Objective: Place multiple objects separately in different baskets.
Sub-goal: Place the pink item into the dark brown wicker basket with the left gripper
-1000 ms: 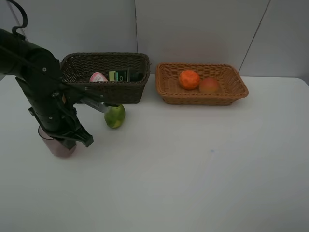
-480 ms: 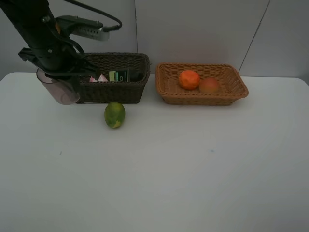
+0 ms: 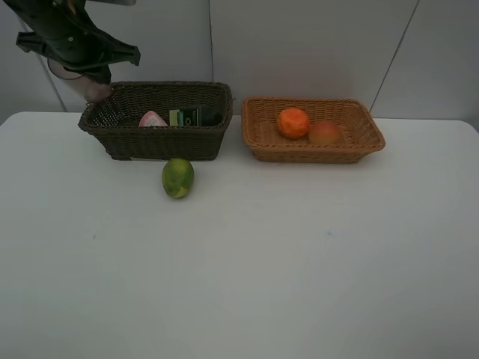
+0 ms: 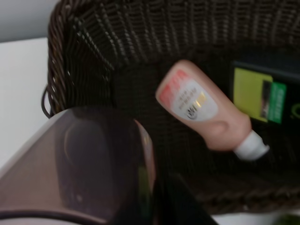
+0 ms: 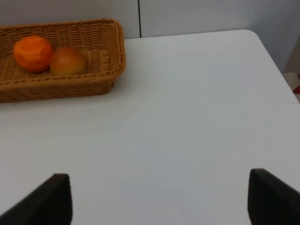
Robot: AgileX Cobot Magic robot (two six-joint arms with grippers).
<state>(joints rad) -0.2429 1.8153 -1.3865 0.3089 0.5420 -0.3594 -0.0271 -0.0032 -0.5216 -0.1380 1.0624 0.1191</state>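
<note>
My left gripper (image 3: 78, 69) is shut on the translucent mauve cup (image 3: 88, 87), holding it in the air over the left end of the dark brown basket (image 3: 165, 142). In the left wrist view the cup (image 4: 89, 159) hangs above that basket's corner (image 4: 61, 70). The pink white-capped bottle (image 4: 201, 110) and the black bottle (image 4: 262, 93) lie inside the basket. A green fruit (image 3: 178, 178) rests on the table just in front of it. The orange (image 3: 293, 123) and the peach (image 3: 324, 132) sit in the light tan basket (image 3: 314, 155). My right gripper (image 5: 159, 199) stands open over bare table.
The white table (image 3: 299, 262) ends in an edge and a rounded corner (image 5: 255, 35) to the right of the tan basket (image 5: 56, 86). A grey wall stands close behind both baskets.
My left arm has lifted the cup off the table at the front left and carried it up and back to above the dark basket's left end. Nothing else has moved.
</note>
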